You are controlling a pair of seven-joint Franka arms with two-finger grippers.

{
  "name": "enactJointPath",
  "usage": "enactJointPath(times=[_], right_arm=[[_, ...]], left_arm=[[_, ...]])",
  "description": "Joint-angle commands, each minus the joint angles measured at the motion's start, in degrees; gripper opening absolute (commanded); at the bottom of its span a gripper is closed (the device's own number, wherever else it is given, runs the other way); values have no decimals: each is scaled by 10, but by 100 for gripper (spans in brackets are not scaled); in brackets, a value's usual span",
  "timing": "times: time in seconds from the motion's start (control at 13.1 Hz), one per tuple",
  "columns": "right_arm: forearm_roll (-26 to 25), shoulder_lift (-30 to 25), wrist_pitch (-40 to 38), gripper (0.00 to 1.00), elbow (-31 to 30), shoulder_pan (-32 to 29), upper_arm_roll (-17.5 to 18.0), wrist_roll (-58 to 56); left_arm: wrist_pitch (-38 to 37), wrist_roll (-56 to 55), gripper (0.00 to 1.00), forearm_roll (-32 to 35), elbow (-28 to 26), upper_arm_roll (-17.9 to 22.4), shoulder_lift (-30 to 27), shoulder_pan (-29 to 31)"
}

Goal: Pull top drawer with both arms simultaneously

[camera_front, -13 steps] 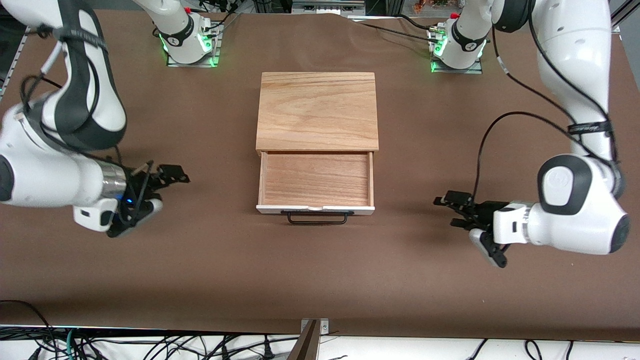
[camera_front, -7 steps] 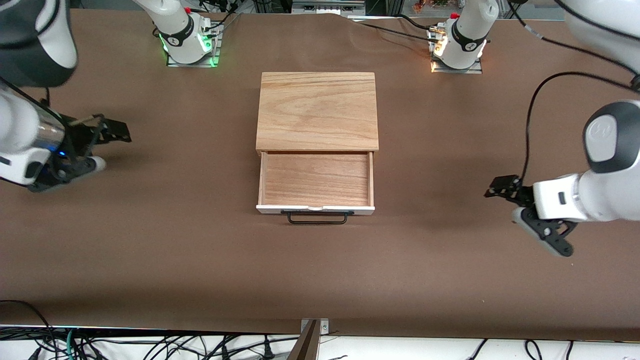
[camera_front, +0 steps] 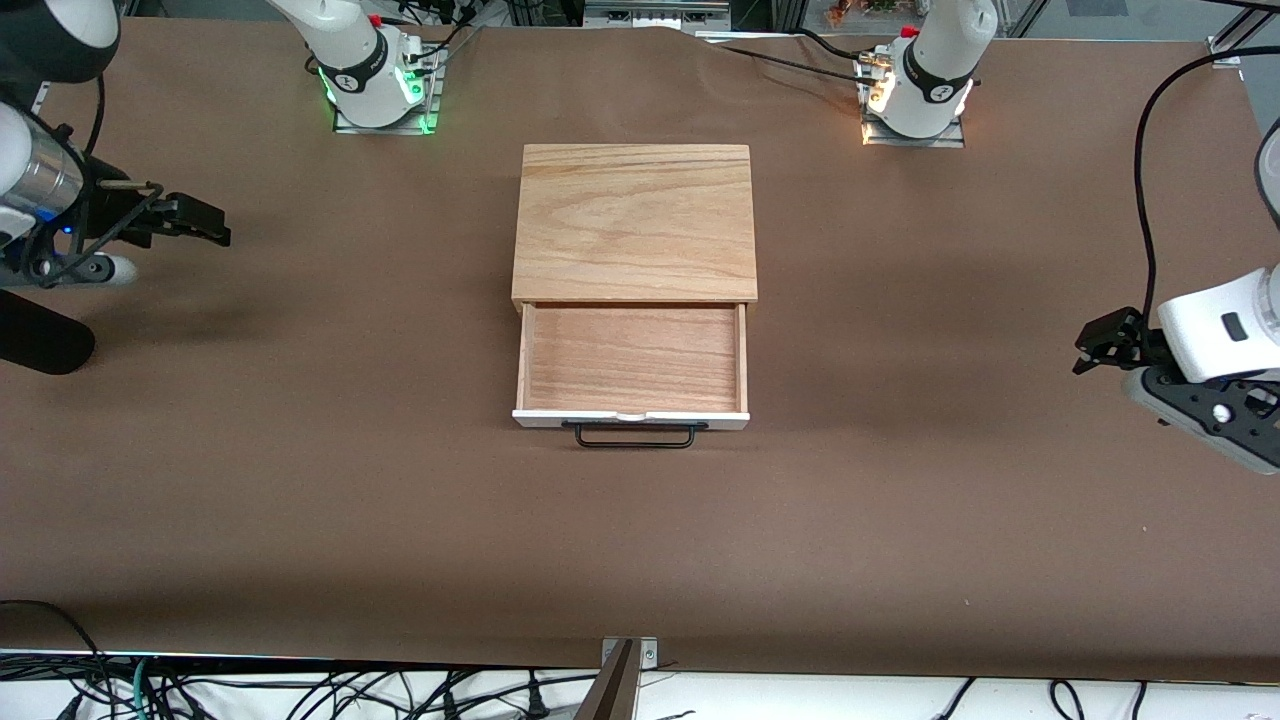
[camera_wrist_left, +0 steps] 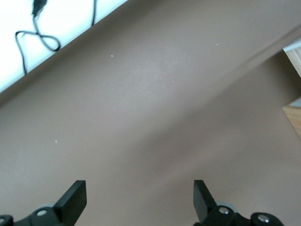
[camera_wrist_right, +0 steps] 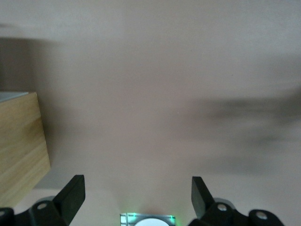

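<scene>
Top drawer [camera_front: 631,360] is pulled out of the wooden cabinet [camera_front: 634,222] mid-table toward the front camera, light-wood tray showing nothing inside. White front panel, black bar handle [camera_front: 634,435] on the camera-facing edge. Left gripper [camera_front: 1108,340] and right gripper [camera_front: 185,220] hang over bare table at their own ends, well apart from the drawer, jaws wide, holding nothing.

Both arms are drawn well out to the ends of the surface, each raised in the air. The left tool [camera_front: 1105,342] hangs near the left arm's end, its two black fingers [camera_wrist_left: 73,200] spread wide and holding nothing. The right tool [camera_front: 195,220] hangs at the right arm's end, its fingers [camera_wrist_right: 70,195] likewise spread wide and empty.
</scene>
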Motion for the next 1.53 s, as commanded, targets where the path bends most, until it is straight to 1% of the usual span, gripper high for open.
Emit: enactJointPath(times=[0.0, 0.08, 0.15, 0.31, 0.38, 0.54, 0.61, 0.76, 0.84, 0.92, 0.99, 1.07, 1.45], right_arm=[[-10, -21, 40, 100, -6, -10, 4, 10], [-7, -20, 27, 100, -5, -9, 2, 10], [-3, -16, 22, 100, -2, -10, -13, 10], [-10, -13, 23, 100, 8, -8, -15, 12], [-10, -13, 22, 100, 11, -7, -15, 13], [-10, -12, 24, 100, 12, -6, -14, 18], [-10, -12, 24, 100, 12, -5, -14, 17], [-10, -11, 23, 100, 12, -6, -14, 13], [-10, -8, 23, 100, 12, -6, -14, 13], [-10, -8, 24, 100, 12, -6, -14, 13], [-10, -8, 25, 100, 12, -5, -13, 13], [-10, -8, 25, 100, 12, -6, -13, 13], [-10, -8, 26, 100, 12, -6, -14, 13]], left_arm=[[-9, -116, 100, 18, -66, -3, -60, 2], [-27, -164, 100, 18, -76, -5, -76, 2], [-51, -215, 100, 18, -80, -6, -89, 2], [-97, -296, 100, 17, -94, -18, -111, 6], [-97, -302, 100, 10, -111, -27, -122, 17], [-96, -304, 100, 9, -145, -58, -139, 43], [-98, -302, 100, 8, -159, -62, -155, 44], [-96, -301, 100, 7, -180, -67, -168, 37], [-92, -301, 100, -6, -181, -66, -169, 35], [-82, -300, 100, -14, -194, -63, -181, 24], [-55, -301, 100, -8, -231, -59, -203, 9], [-44, -301, 100, -8, -245, -60, -209, 12], [-45, -300, 100, -7, -236, -60, -202, 12]])
